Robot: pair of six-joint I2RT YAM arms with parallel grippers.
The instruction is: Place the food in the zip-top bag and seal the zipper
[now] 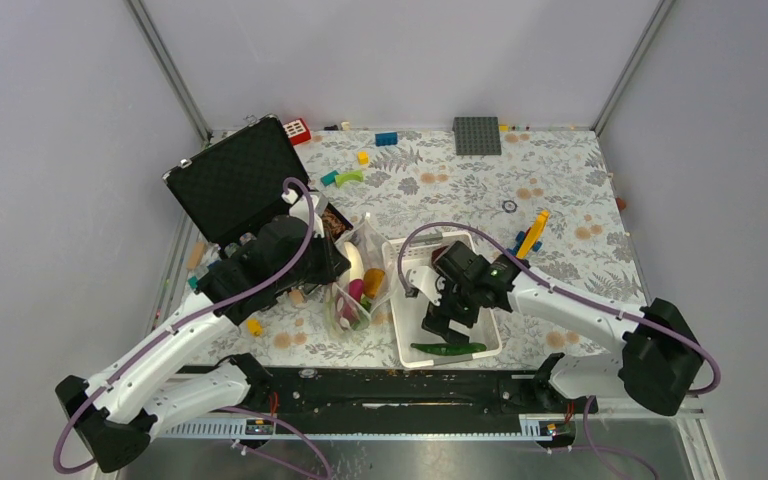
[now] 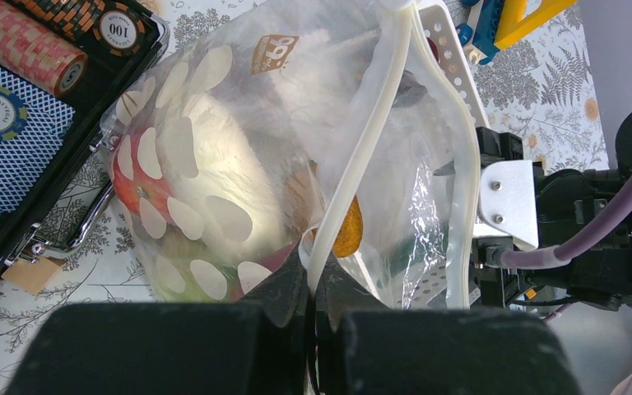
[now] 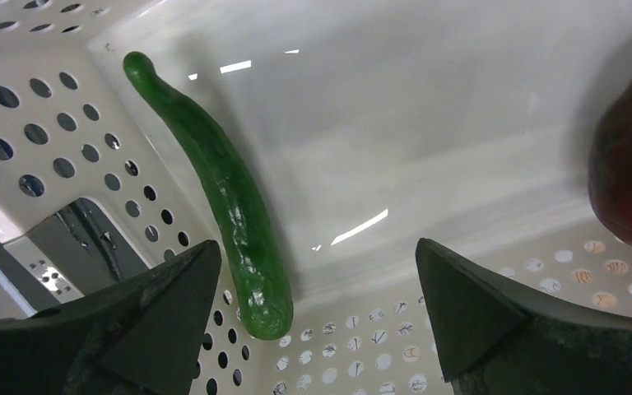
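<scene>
The zip-top bag (image 1: pixel 362 275) is sitting on the table (image 1: pixel 560 200) between the two arms, just left of the white basket (image 1: pixel 401 310). The left gripper (image 2: pixel 313 306) is pinching it at the mouth edge, its fingers pressing together on the zipper (image 2: pixel 364 148). From that grip the pale strip is running away in two lines, so the mouth is gaping. Inside the clear plastic a white radish (image 2: pixel 230 156) is filling the middle, a red tomato (image 2: pixel 132 188) is lying at its left, and a brown oval (image 2: pixel 348 232) is showing just right of the strip. Further left, rolls of poker chips (image 2: pixel 25 41) are lying in the open black case (image 1: pixel 235 180).

The right gripper (image 3: pixel 317 263) is hanging low inside the basket with its fingers spread wide apart, gripping nothing. The long green cucumber (image 3: pixel 230 197) is lying along the basket's left wall, close to the left finger; whether it is touching that finger cannot be told. A dark-red bulb (image 3: pixel 629 164) is sitting at the right edge of the wrist view. Toy bricks (image 1: pixel 532 232) are lying scattered on the far part of the table.
</scene>
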